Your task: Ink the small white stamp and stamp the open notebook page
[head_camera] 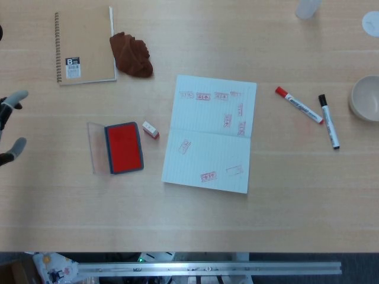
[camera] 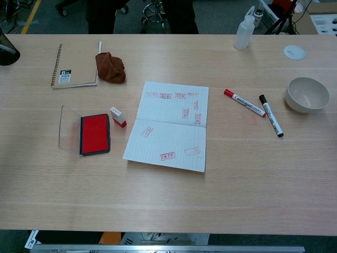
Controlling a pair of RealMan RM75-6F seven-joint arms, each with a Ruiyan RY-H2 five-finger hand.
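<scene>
Because its lid is folded open, the ink pad lies ready; the small white stamp rests just beside it, near the open notebook. The left hand, fingers spread and empty, sits at the surface edge; the right hand is out of view.

table: pale wood, evenly lit | floor: dark grey beyond far edge | chair base: behind table

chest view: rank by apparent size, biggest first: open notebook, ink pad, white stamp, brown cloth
1. open notebook, clearly the largest.
2. ink pad, counting just the red pad; its clear lid adds more.
3. brown cloth, near the ink pad in size and further from the camera, so this pair is unsure.
4. white stamp, the smallest.
</scene>
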